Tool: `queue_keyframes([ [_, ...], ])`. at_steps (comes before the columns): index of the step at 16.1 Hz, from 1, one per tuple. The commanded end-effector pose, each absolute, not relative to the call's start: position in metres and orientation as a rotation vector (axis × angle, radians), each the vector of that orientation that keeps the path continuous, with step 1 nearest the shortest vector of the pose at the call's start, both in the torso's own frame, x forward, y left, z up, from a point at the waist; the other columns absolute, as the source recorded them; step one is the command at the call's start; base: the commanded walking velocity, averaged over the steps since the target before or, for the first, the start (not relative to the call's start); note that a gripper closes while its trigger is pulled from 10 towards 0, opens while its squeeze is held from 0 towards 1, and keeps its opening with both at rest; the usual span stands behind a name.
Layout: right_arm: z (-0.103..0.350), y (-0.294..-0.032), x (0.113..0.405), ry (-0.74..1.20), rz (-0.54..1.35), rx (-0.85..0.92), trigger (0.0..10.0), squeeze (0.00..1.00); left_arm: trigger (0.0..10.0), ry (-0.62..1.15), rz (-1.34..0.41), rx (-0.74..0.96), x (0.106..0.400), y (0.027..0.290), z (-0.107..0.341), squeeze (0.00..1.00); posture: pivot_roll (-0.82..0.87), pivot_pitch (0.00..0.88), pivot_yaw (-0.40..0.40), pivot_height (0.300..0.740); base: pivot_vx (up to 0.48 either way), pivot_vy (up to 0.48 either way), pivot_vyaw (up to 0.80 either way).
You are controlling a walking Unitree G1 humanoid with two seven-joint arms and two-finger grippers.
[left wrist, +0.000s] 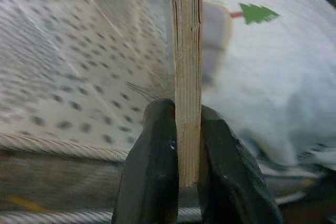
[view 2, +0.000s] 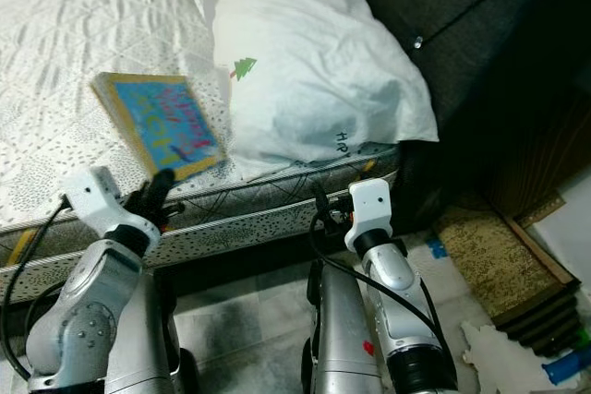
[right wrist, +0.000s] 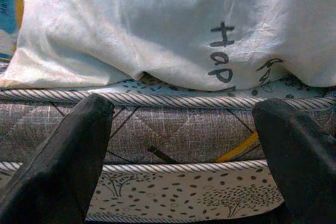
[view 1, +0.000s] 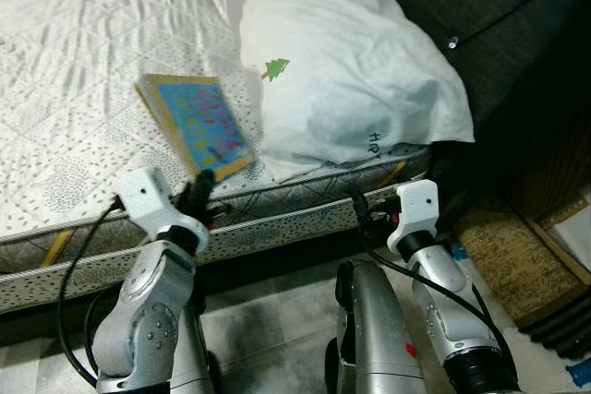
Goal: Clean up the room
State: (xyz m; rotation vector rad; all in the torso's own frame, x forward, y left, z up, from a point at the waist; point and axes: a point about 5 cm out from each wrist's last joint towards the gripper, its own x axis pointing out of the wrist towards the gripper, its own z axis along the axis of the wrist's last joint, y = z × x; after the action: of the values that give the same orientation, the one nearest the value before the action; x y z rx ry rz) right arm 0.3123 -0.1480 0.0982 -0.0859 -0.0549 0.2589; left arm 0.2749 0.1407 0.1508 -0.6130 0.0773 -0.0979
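Observation:
A flat book with a blue cover and yellow border is held over the near edge of the bed, tilted up. My left gripper is shut on its near corner; in the left wrist view the two black fingers pinch the book's thick page edge. A white pillow with a small green tree print lies just right of the book. My right gripper is open, level with the mattress side below the pillow, with nothing between its fingers.
A dark upholstered headboard stands right of the pillow. On the floor at the right lie a brown mat, some white paper and a blue object. The bed frame edge runs across in front of both arms.

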Motion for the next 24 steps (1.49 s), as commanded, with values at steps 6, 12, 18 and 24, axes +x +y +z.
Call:
queue_keyframes([
  [6,0.095,-0.151,0.312,-0.041,0.254,-0.096,10.0,0.0,10.0,0.326,-0.219,-0.814,0.269,0.114,0.148,0.0,-0.05,0.202,-0.047,0.48,0.0,0.0,0.0],
  [12,0.095,-0.15,0.314,-0.042,0.259,-0.1,10.0,0.0,10.0,0.42,-0.14,-0.728,0.295,0.146,0.125,0.0,-0.05,0.194,-0.056,0.48,0.0,0.0,0.0],
  [18,0.097,-0.152,0.314,-0.05,0.251,-0.108,10.0,0.0,10.0,0.448,-0.106,-0.697,0.321,0.167,0.122,1.0,-0.06,0.192,-0.052,0.48,0.0,0.0,0.0],
  [24,0.097,-0.152,0.314,-0.054,0.25,-0.112,10.0,0.0,10.0,0.435,-0.057,-0.601,0.335,0.195,0.122,1.0,-0.05,0.191,-0.052,0.48,0.0,0.0,0.0],
])
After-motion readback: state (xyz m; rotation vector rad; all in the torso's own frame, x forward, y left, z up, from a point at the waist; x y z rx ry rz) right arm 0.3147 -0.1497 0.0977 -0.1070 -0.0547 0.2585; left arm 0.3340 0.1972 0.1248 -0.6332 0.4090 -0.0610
